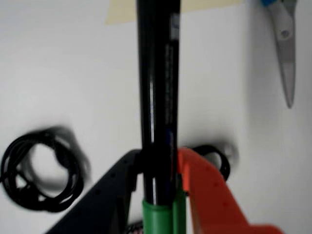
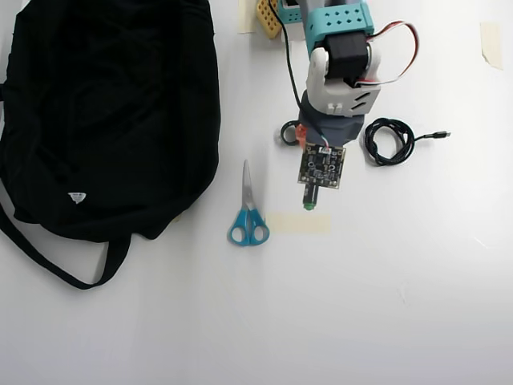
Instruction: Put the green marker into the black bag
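Observation:
The green marker [image 1: 157, 97] runs up the middle of the wrist view, black barrel above and green cap at the bottom edge. My gripper [image 1: 158, 163] is shut on it, the black finger on the left and the orange finger [image 1: 204, 190] on the right. From overhead only the marker's small green end [image 2: 308, 206] pokes out below the wrist's circuit board [image 2: 322, 165], above the white table. The black bag [image 2: 104, 112] lies far left in the overhead view, with a small white label and a strap trailing toward the front.
Blue-handled scissors [image 2: 248, 215] lie between the bag and the arm. A beige tape strip [image 2: 298, 223] sits just below the marker's end. A coiled black cable [image 2: 389, 141] lies right of the arm, and a small dark ring [image 2: 288, 133] left of it.

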`<state>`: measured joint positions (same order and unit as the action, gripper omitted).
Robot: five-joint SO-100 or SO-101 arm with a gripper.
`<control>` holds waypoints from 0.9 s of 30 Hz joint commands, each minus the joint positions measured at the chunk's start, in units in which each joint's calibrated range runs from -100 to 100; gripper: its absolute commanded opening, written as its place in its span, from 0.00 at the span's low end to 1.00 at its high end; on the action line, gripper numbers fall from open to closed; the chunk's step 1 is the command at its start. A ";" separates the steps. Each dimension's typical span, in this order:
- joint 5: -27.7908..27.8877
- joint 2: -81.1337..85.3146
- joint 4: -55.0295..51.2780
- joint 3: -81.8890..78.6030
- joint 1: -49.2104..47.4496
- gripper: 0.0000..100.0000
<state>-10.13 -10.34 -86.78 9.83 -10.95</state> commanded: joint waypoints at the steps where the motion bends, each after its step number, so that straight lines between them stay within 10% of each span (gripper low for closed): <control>1: 0.17 3.61 3.92 -1.47 1.15 0.02; 27: 0.17 18.72 3.49 -7.85 7.81 0.02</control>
<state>-10.13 3.86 -83.51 1.02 -5.80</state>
